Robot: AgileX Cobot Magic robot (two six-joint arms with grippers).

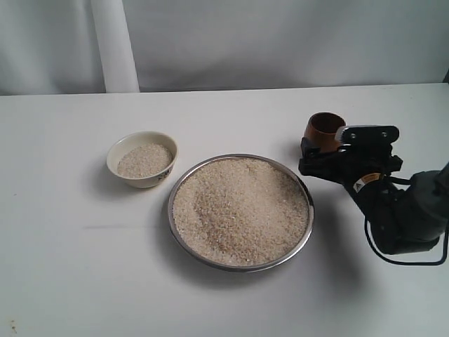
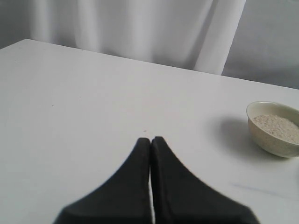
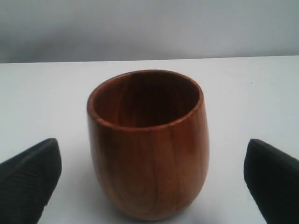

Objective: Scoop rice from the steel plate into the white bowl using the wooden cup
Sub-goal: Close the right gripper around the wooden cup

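Left pincer clenched, empty, above tabletop. White bowl left, part-filled. Steel plate centre, rice heaped. Wooden cup upright, empty, near plate's right rim. Right pincer released wide, flanking cup, no contact.

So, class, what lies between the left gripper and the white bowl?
Only bare table separates the left gripper and bowl, per the left wrist view.

Right gripper spread wide; left gripper closed
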